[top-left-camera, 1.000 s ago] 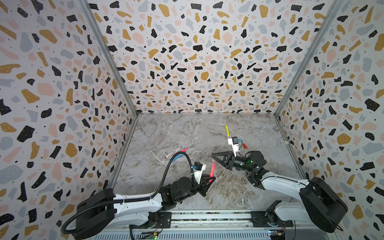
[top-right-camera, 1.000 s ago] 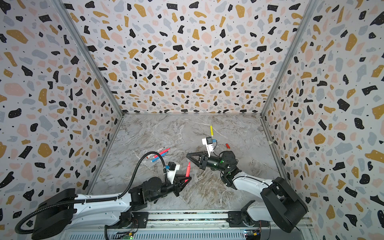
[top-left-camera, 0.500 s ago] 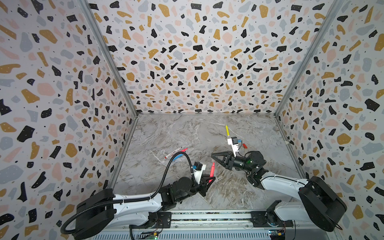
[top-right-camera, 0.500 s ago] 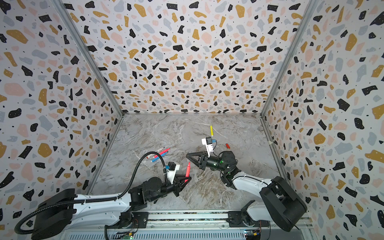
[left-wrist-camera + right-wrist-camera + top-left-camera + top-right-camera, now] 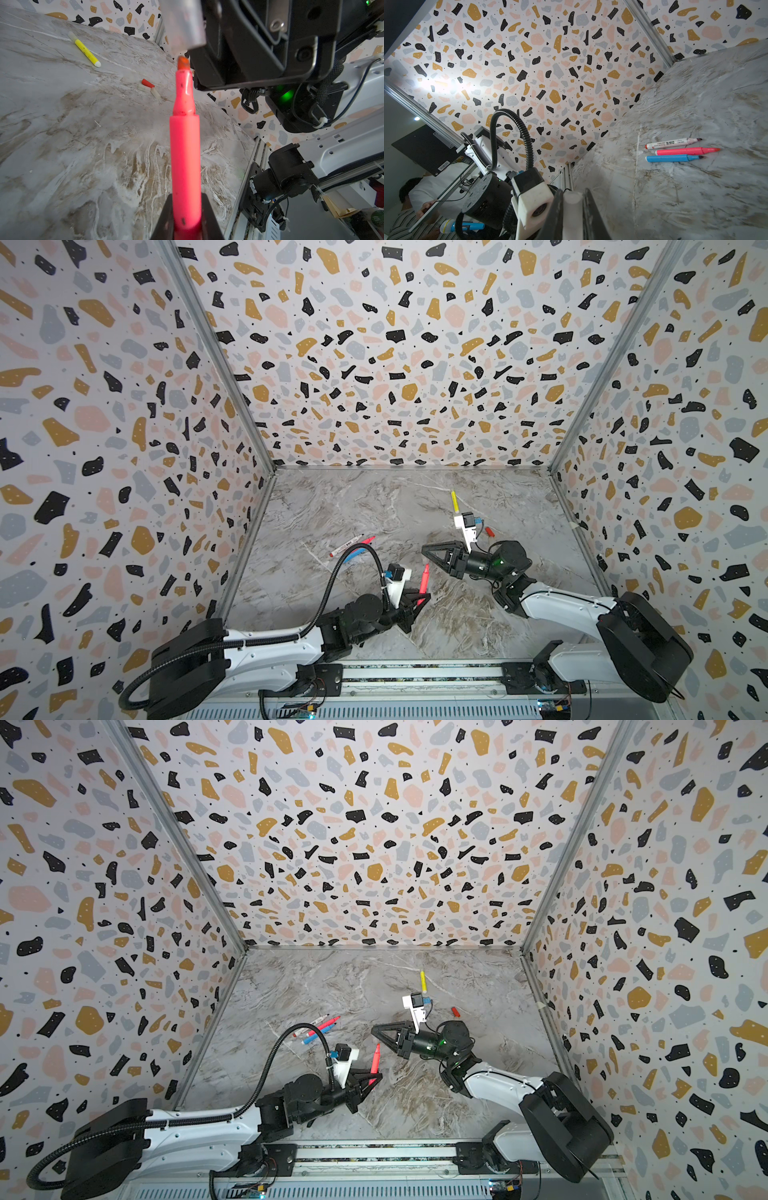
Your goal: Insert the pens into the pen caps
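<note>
My left gripper (image 5: 417, 600) (image 5: 185, 199) is shut on a pink-red pen (image 5: 423, 577) (image 5: 376, 1057) (image 5: 184, 145), which points up toward the right gripper. My right gripper (image 5: 427, 550) (image 5: 573, 196) is shut on a whitish translucent pen cap (image 5: 182, 22) (image 5: 571, 209). The pen's orange tip sits just below the cap's open end, and I cannot tell whether they touch. A yellow pen (image 5: 455, 502) (image 5: 85, 49) lies farther back. White (image 5: 672, 143), pink-red (image 5: 687, 151) and blue (image 5: 672, 158) pens lie together at the left (image 5: 351, 546). A red cap (image 5: 489, 531) (image 5: 148, 83) lies behind the right arm.
Two pale caps (image 5: 152, 92) lie beside the red cap. Speckled walls (image 5: 124, 489) close in the marble floor (image 5: 332, 506) on three sides, and a metal rail (image 5: 415, 674) runs along the front. The two wrists are close together near the middle.
</note>
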